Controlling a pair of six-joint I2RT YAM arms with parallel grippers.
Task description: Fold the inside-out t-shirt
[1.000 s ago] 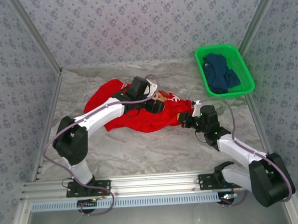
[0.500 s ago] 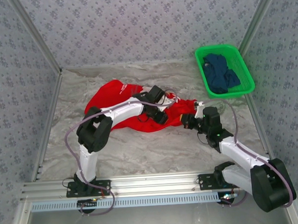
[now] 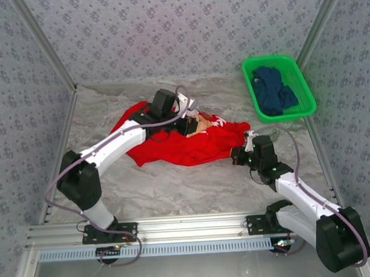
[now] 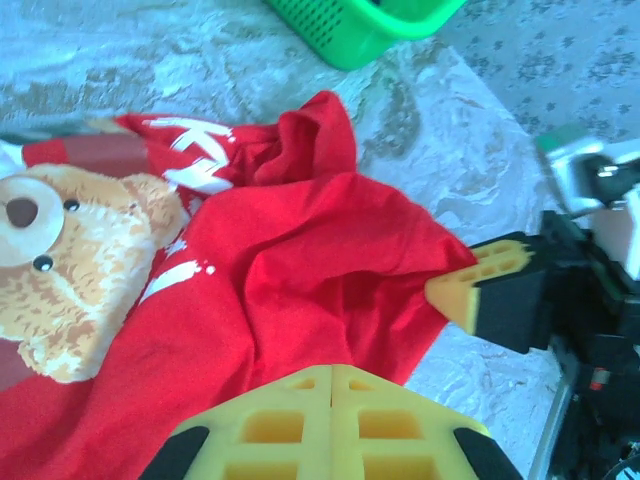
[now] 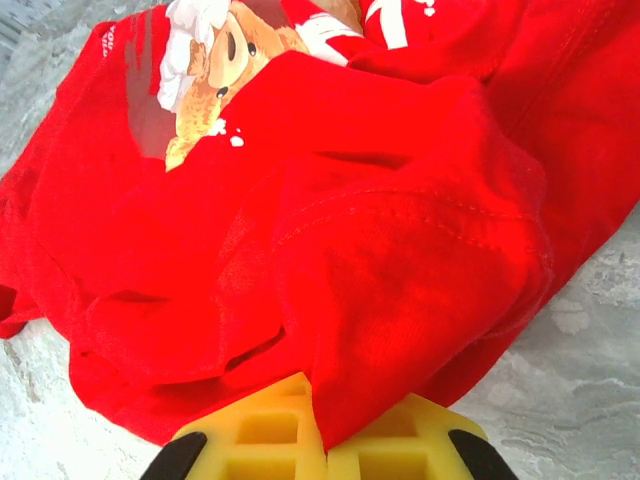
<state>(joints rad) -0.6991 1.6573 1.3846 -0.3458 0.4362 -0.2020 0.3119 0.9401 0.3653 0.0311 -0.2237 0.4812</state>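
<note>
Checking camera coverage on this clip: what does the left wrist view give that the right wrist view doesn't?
Left wrist: the green basket corner, and the right gripper from outside, pinching an edge of the red t-shirt. Right wrist: small white lettering, and cloth running between its own fingers. Shared: the shirt, its bear print and the marble table.

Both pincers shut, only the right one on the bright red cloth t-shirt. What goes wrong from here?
1. The right pincer clamps a bunched wad of the bright red cloth t-shirt with the bear print, probably several layers; pulling may drag the heap rather than spread it.
2. The left pincer is shut well above the cloth, with no fabric visible between its tips; that hold may slip.
3. The two pincers sit close together in the left wrist view; they might collide.
</note>
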